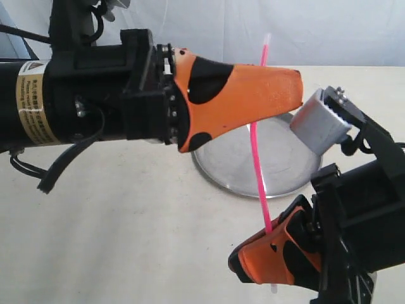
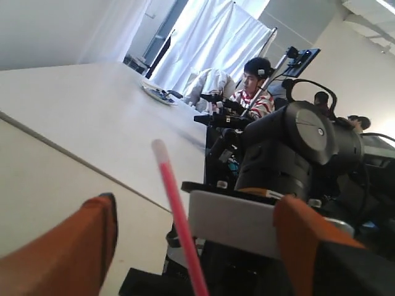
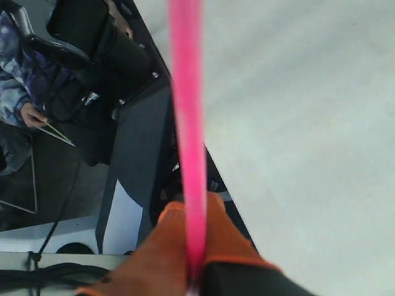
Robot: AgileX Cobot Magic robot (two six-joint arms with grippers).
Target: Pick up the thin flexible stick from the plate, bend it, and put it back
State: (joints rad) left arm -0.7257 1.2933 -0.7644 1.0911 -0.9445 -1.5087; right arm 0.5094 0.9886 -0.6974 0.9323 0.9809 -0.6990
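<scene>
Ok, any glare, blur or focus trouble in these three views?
Exterior view: evenly lit, the plate shows a pale sheen. Left wrist view: backlit curtain washes out, near orange fingers blur. Right wrist view: the thin flexible stick looms close, soft-edged.

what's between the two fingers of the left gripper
The thin flexible stick stands in the open gap between the fingers of the left gripper, touching neither; the left wrist view shows it.
</scene>
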